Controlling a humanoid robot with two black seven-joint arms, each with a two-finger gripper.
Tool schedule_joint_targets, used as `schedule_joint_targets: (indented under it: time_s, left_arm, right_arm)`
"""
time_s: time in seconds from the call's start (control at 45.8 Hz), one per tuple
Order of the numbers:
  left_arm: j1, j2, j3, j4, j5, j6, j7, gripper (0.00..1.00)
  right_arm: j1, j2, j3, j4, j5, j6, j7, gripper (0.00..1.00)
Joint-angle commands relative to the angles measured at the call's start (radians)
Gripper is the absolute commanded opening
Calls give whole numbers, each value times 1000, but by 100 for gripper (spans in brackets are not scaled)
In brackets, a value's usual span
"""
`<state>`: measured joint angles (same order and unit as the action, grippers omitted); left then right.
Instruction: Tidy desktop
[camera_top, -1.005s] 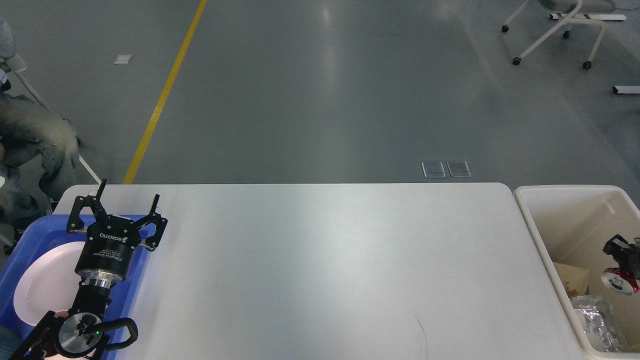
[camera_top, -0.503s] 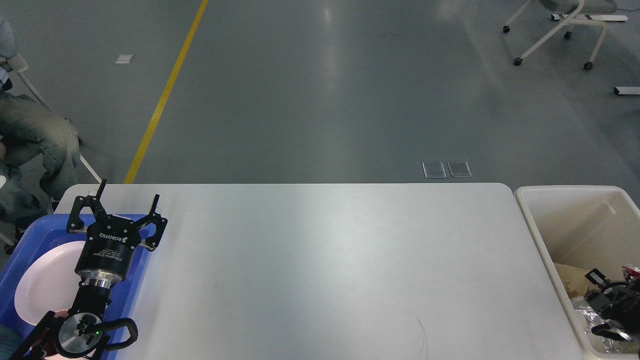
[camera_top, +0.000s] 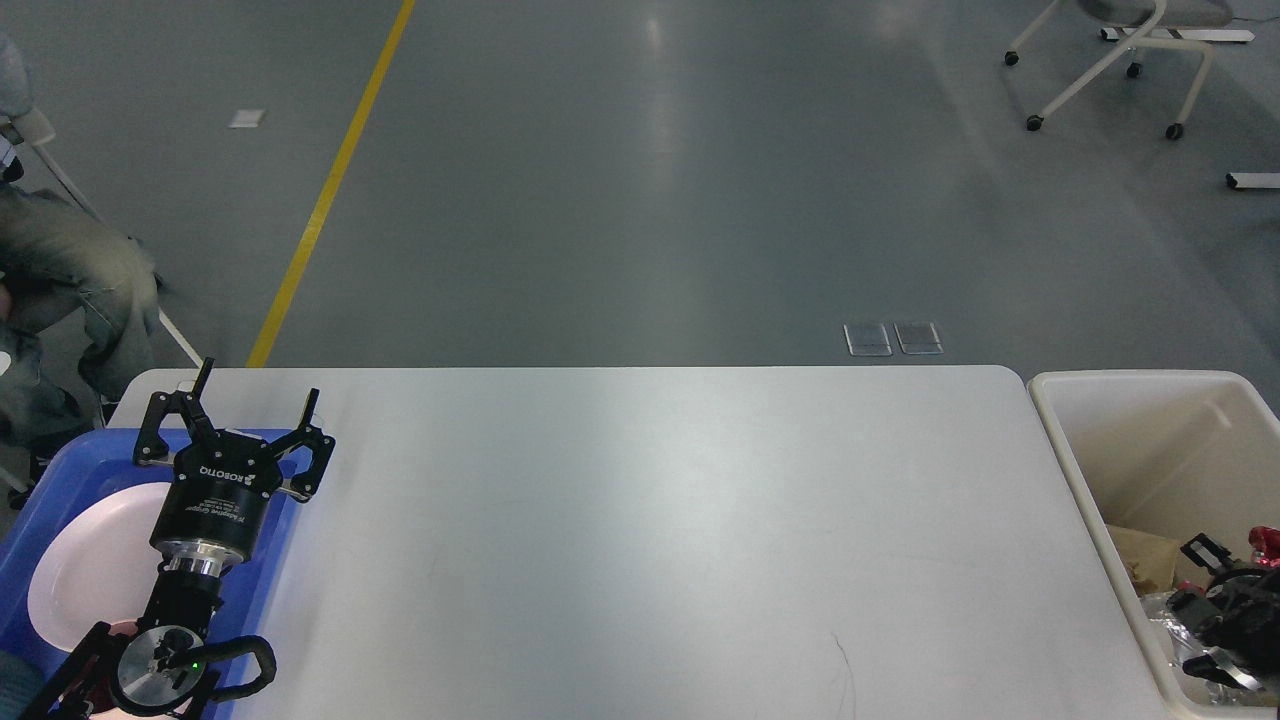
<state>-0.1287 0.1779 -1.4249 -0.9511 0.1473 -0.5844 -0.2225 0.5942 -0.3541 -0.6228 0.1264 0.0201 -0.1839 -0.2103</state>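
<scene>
Since the frame a second ago the right gripper (camera_top: 1205, 600) has dropped from mid-height over the cream plastic bin (camera_top: 1075, 455) to low inside it at the right edge of the view, and the red can (camera_top: 1266, 538) it was then clamping now shows only as a small red patch just beside and above the gripper; over the last half second the gripper has barely shifted; the left gripper (camera_top: 255, 400) has not moved at all.

The right gripper is seen dark and partly cut off by the frame edge, so I cannot tell whether its fingers are spread or pressed together, nor whether they touch the can; crumpled foil (camera_top: 1165, 615) lies under it in the bin, and a brown paper piece (camera_top: 1140, 555) lies just beyond the foil against the bin's left wall.

The left gripper stands with its two fingers spread wide and nothing between them, hanging above the far right corner of the blue tray (camera_top: 60, 470); a white plate (camera_top: 95, 560) lies in the tray, partly hidden by the black arm.

The desktop (camera_top: 650, 530) fills the lower middle of the view, white with rounded corners; the tray sits on its near left part and the bin stands just beside its right edge; a thin dark hairline mark (camera_top: 845, 670) shows near its front edge.
</scene>
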Motion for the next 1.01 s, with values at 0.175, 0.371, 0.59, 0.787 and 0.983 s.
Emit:
schedule_joint_targets:
  time_s: [0.175, 0.371, 0.59, 0.787, 0.983]
  left_arm:
    - [0, 0, 0, 0, 0, 0, 0, 96]
    - [0, 2, 0, 0, 0, 0, 0, 96]
    - [0, 0, 0, 0, 0, 0, 0, 96]
    - [0, 0, 0, 0, 0, 0, 2, 96]
    - [0, 0, 1, 0, 0, 0, 0, 96]
  right_arm:
    - [10, 1, 0, 7, -2, 3, 0, 100]
    - [16, -5, 0, 9, -3, 3, 0, 100]
    - [143, -52, 14, 108, 0, 35, 3, 100]
    - [318, -134, 104, 268, 14, 37, 3, 100]
    - [346, -151, 619, 280, -34, 38, 3, 100]
